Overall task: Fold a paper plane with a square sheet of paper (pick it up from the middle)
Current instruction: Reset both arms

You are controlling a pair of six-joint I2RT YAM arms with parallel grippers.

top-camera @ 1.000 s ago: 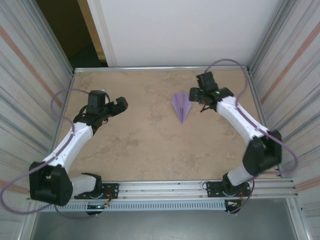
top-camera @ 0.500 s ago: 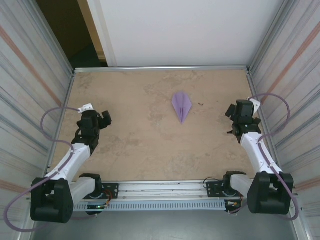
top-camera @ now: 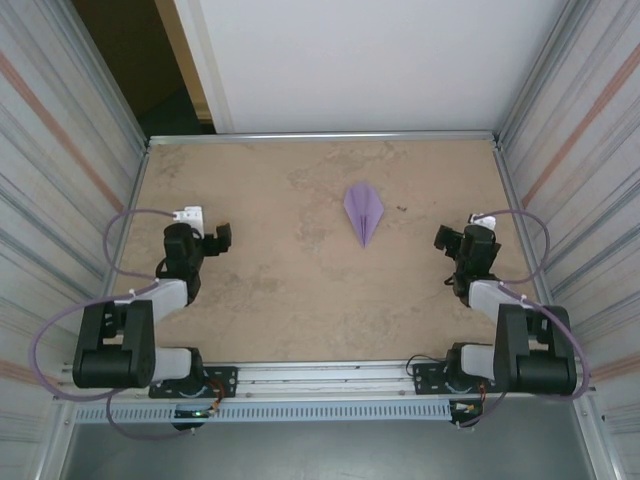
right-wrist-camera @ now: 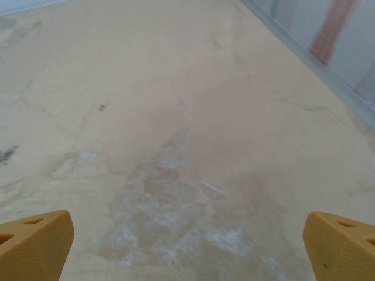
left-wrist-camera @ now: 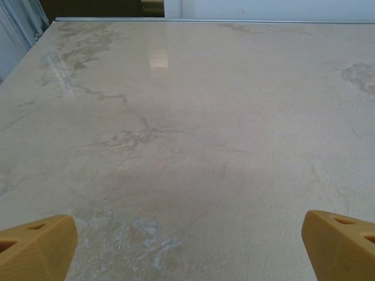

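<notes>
The narrow lavender folded-paper dart [top-camera: 364,212] lies flat on the beige marbled surface [top-camera: 280,300]. The left pincer [top-camera: 205,230] and right pincer [top-camera: 462,235] both gape apart, empty.

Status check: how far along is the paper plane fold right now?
Done: the paper plane lies on the table, folded into a narrow pointed dart. In hand: nothing; the left hand and right hand are open and empty, low near their bases and well apart from the plane. Left: no fold looks outstanding from the top view.
</notes>
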